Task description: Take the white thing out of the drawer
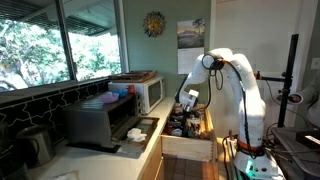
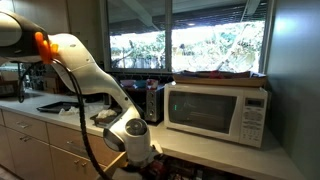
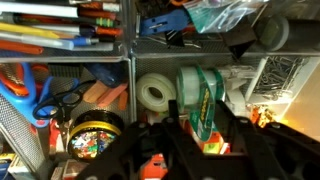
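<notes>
The drawer (image 1: 188,149) stands pulled open under the counter, with light wooden sides and a pale front. In the wrist view its mesh compartments (image 3: 128,60) are full of office clutter. A white roll of tape (image 3: 153,93) lies in the middle compartment. Just right of it stands a green tape dispenser (image 3: 199,88). My gripper (image 3: 197,113) is open and low over the drawer. Its dark fingers stand either side of the green dispenser's lower end, and the white roll is just to their left. The gripper also shows in both exterior views (image 1: 186,104) (image 2: 139,157).
Pens (image 3: 50,35), blue-handled scissors (image 3: 48,98), a round tub of coloured pins (image 3: 92,140) and binder clips (image 3: 165,25) fill the other compartments. On the counter stand a white microwave (image 2: 215,112) and a toaster oven (image 1: 100,122) with its door open. A window runs behind them.
</notes>
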Tool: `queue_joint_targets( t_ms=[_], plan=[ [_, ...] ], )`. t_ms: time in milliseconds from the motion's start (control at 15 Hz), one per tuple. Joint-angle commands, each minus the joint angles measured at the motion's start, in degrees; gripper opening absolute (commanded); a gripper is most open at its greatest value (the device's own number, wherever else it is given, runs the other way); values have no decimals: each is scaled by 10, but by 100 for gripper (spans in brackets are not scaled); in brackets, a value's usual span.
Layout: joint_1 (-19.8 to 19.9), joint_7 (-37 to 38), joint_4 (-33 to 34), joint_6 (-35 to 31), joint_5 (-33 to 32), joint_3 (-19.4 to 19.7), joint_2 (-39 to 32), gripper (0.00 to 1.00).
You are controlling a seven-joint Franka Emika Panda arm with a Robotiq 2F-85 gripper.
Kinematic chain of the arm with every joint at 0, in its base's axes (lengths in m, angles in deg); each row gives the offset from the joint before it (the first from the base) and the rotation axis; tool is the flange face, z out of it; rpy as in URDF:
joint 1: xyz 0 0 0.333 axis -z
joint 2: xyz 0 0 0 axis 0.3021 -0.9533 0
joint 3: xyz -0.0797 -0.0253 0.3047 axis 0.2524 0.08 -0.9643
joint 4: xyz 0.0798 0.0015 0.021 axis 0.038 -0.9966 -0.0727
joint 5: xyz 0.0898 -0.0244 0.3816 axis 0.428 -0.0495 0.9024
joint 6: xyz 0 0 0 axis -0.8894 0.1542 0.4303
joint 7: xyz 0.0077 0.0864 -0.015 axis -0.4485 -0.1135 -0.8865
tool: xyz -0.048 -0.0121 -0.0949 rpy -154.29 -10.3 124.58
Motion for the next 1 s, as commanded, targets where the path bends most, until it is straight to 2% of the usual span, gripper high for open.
queue_joint_targets(
  t_ms=[0, 200, 333, 400, 600, 933],
  plan=[
    [3, -20, 18, -8, 19, -11, -22, 43],
    [5, -26, 24, -4, 21, -19, -25, 44],
    [5, -29, 28, -4, 20, -23, -30, 38],
    [6, -30, 30, -4, 20, -25, -33, 25],
    [7, -31, 33, -5, 19, -28, -37, 1],
    [1, -26, 26, -10, 11, -30, -29, 0]
  ],
)
